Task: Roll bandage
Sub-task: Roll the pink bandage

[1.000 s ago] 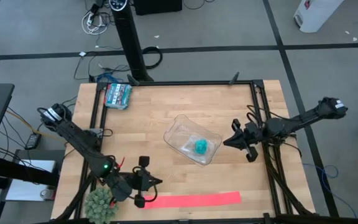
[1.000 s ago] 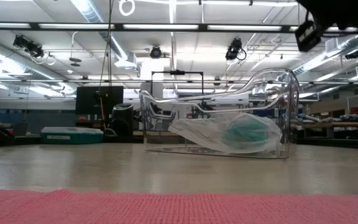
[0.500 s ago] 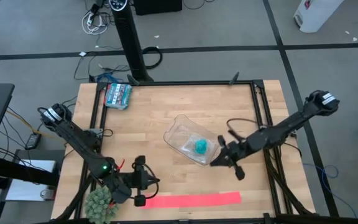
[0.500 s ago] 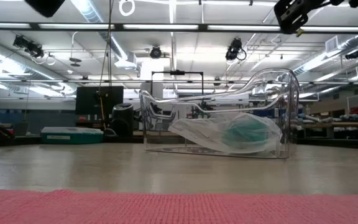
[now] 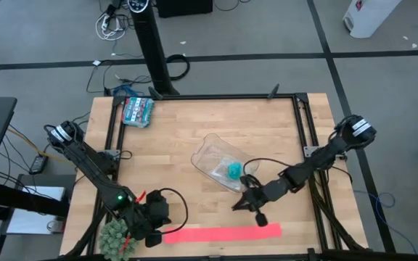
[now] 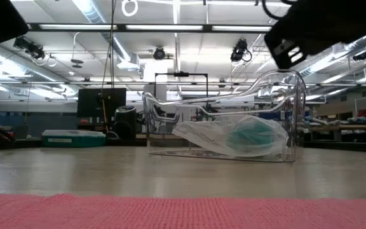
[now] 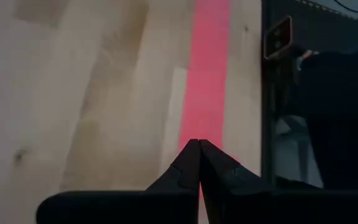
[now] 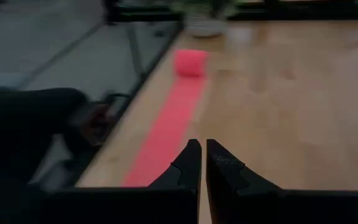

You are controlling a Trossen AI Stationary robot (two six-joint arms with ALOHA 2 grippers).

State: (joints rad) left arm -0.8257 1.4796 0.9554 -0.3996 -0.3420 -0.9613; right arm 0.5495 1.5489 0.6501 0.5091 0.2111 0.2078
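Bandage (image 5: 223,233) flat along the table's near edge (image 5: 216,250), well apart from the clear tray (image 5: 207,154), one end already a small roll (image 8: 191,63). Left gripper (image 7: 199,148) pinched together, empty, at that rolled end; right gripper (image 8: 199,147) nearly closed, empty, hovering near the free end. Best to pin the strip's free end lightly, then roll straight, keeping edges aligned.

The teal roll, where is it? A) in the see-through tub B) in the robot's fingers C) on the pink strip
A: the teal roll sits inside the clear tub, away from the bandage lying flat near the table edge.
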